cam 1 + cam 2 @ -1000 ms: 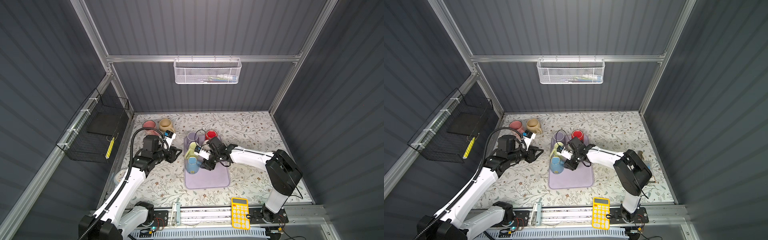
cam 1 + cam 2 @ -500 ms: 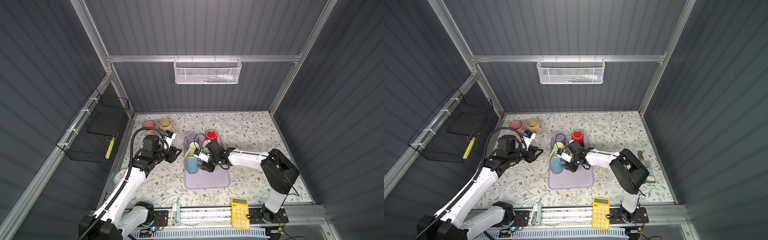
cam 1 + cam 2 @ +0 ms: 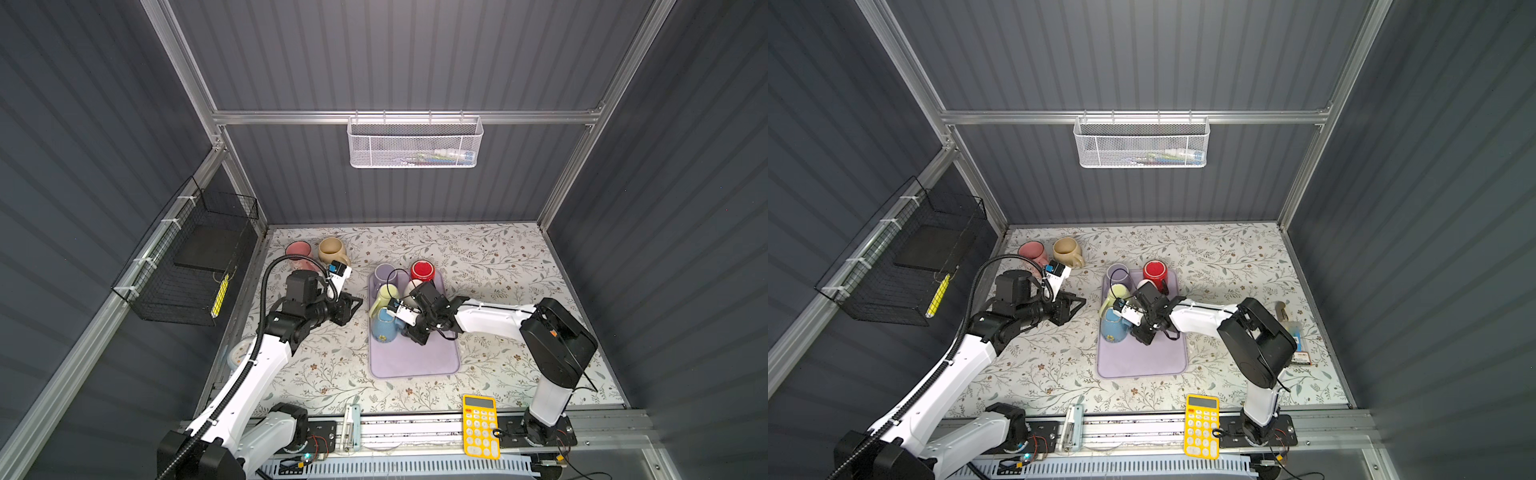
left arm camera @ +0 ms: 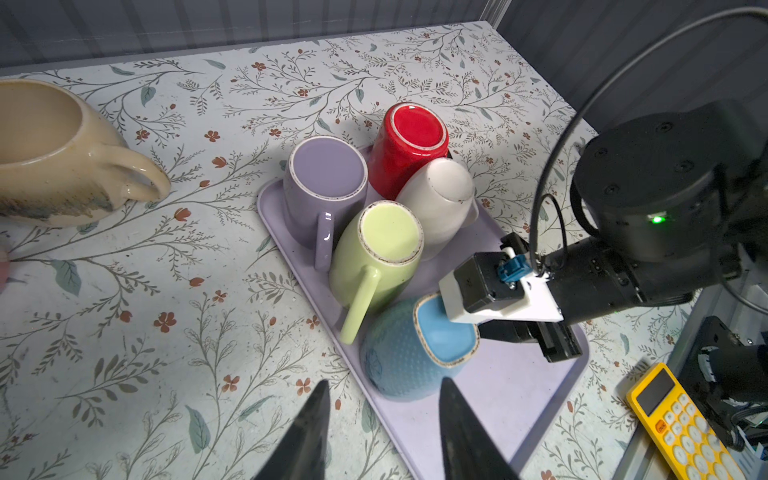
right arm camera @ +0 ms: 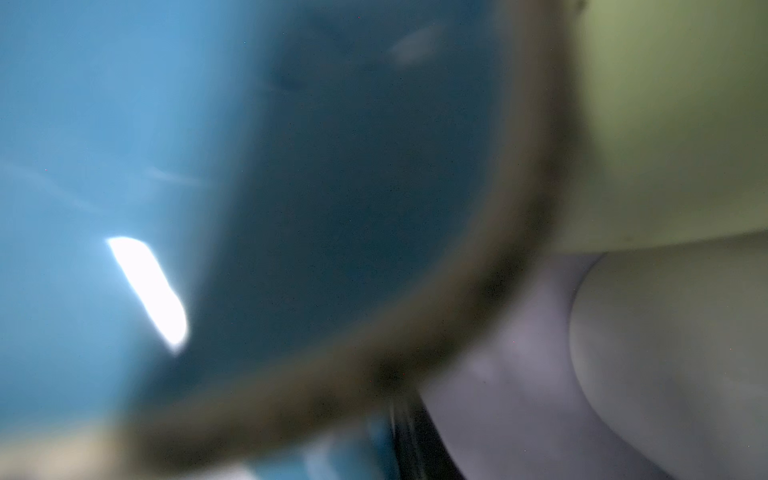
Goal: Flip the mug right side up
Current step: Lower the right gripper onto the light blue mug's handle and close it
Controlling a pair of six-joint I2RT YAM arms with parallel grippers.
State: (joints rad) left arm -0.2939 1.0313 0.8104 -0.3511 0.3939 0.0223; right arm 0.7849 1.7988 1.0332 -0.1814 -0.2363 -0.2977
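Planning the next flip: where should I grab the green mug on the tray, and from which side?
Probably its handle, from the left arm's side. The green mug sits base-up, hemmed by the purple mug, white mug and blue mug; only the handle juts free toward the edge of the tray, facing the open left gripper.
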